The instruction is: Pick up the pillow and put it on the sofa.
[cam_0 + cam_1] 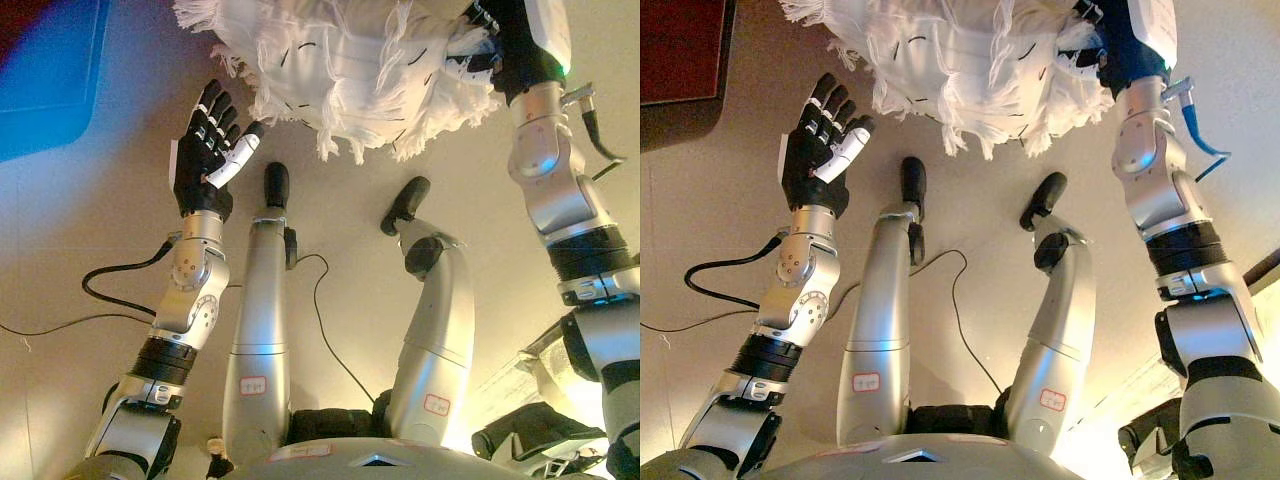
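Note:
A white pillow [340, 65] with long fringe and small black stitches hangs at the top middle, above the beige floor. My right hand [490, 45] is at its right edge, fingers curled into the fringe and gripping it. My left hand [208, 150] is held up just left of the pillow's lower left corner, palm showing, fingers straight and spread, holding nothing. Its white thumb tip comes close to the fringe without clearly touching. No sofa is in view.
A blue shape [50, 75] lies at the upper left in the left eye view; the right eye view shows a dark red-brown one [680, 50] there. Beige floor [90, 230] spreads under both arms.

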